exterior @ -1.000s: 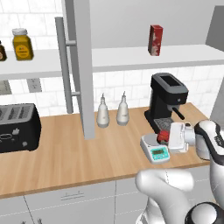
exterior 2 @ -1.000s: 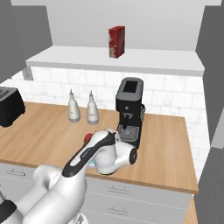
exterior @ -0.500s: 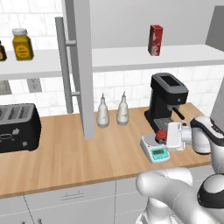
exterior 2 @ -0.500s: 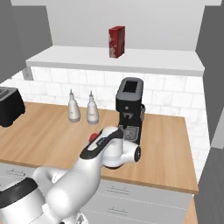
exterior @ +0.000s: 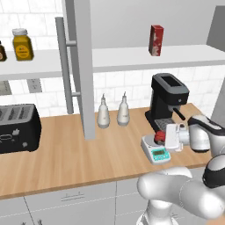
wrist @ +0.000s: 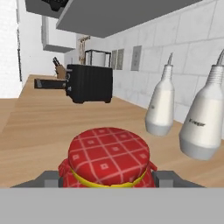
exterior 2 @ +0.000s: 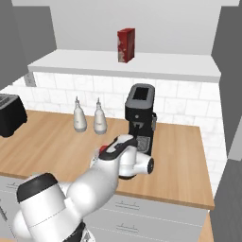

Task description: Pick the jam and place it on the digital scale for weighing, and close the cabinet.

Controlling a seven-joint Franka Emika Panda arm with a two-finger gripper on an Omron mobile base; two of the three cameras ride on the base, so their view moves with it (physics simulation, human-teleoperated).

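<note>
On the wall, cabinet (exterior: 83, 66): we see a grey door standing open, edge-on toward us, its long bar handle (exterior: 65, 66) facing left; the white shelf (exterior: 145, 57) inside is exposed.
Counter (exterior: 66, 158): we see a wooden top running along the tiled wall, white drawers below.
Toaster (exterior: 17, 128): black, at the counter's left end, well apart from the scale.
Coffee machine (exterior: 166, 101): black, against the wall, just behind the scale.
Carton (exterior: 156, 39): tall, red, upright on the shelf above the coffee machine.
Amber jar (exterior: 22, 44): white lid, on the shelf's left part.
Bottles (exterior: 113, 112): two white ones side by side between the door and the coffee machine; the hand view shows them beside and beyond the jam.
Scale (exterior: 157, 148): white, on the counter near its front edge, teal display facing front.
Gripper (exterior: 163, 137): we see it level over the scale, pointing left along the counter; the arm hides it in the right base view.
Fingers (wrist: 168, 178): we see them on either side of the jam, close against it; we cannot tell if they pinch it.
Jam (wrist: 108, 158): red checked top, between the fingertips; in the left base view (exterior: 160, 137) it is over the scale's plate, and we cannot tell if it rests on it.
</note>
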